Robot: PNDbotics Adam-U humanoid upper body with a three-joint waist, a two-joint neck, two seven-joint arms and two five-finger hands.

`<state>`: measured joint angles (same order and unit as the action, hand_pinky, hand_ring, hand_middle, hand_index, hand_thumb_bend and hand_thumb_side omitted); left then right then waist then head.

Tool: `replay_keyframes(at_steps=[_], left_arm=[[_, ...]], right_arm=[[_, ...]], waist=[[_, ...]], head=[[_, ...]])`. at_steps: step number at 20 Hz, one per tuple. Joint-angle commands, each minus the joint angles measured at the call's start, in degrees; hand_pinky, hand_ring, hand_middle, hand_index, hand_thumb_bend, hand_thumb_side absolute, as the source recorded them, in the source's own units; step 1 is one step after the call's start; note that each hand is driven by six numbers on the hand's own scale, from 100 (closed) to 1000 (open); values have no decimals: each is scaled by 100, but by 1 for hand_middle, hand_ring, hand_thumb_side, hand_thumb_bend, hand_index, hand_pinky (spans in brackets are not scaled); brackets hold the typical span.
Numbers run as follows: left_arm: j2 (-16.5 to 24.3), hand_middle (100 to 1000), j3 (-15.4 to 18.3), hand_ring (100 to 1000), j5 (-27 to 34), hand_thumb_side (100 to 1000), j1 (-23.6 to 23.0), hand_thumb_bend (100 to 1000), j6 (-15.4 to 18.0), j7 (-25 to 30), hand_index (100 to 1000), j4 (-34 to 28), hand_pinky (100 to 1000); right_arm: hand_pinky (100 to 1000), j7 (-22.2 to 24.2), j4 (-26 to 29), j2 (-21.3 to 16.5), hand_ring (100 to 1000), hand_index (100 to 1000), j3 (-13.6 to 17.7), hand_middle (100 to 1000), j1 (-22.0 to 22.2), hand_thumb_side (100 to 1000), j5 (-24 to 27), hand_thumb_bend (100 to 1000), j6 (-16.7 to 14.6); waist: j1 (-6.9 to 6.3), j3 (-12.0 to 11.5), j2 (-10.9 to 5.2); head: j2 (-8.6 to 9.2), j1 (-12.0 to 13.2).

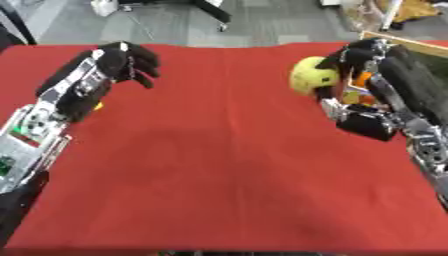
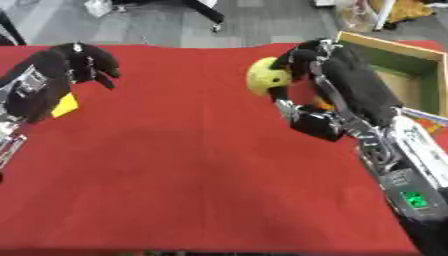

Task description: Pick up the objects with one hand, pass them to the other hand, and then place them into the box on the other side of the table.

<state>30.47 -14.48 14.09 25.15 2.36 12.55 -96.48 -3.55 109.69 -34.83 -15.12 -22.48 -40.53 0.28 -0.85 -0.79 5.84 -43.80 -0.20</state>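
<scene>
While the yellow ball [image 2: 265,76] is clasped in the right hand [image 2: 302,62] near the wooden box [image 2: 385,46], placing remains undone; the left hand [image 1: 127,62] is curled, empty.

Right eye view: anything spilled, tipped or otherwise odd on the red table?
Nothing stands out. The right hand is curled round a yellow ball above the red cloth, beside the box at the table's right edge. The left hand hangs with curled fingers over a small yellow piece. No spill or damage shows.

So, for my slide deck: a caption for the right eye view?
Right hand holds a yellow ball beside the wooden box; left hand curled, holding nothing.
</scene>
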Motion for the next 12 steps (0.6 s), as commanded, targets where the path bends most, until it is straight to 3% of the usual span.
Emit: replay_keyframes(at_steps=[1, 8, 12], left_arm=[[124, 650, 226, 671, 45, 857, -105, 646, 75, -199, 731, -30, 631], [-39, 651, 468, 672, 178, 851, -534, 644, 232, -419, 730, -85, 633], [-118, 651, 569, 673, 202, 848, -677, 644, 289, -499, 730, -126, 634]], right_arm=[[404, -265, -306, -492, 478, 247, 436, 398, -57, 100, 308, 100, 294], [418, -675, -1281, -1019, 489, 250, 1212, 408, -323, 100, 914, 100, 901], [425, -801, -1895, -1102, 496, 255, 1428, 414, -545, 100, 1292, 100, 1278]], waist=[[67, -19, 24], [47, -112, 36], [38, -187, 33]], head=[[-31, -111], [-14, -352], [2, -476]])
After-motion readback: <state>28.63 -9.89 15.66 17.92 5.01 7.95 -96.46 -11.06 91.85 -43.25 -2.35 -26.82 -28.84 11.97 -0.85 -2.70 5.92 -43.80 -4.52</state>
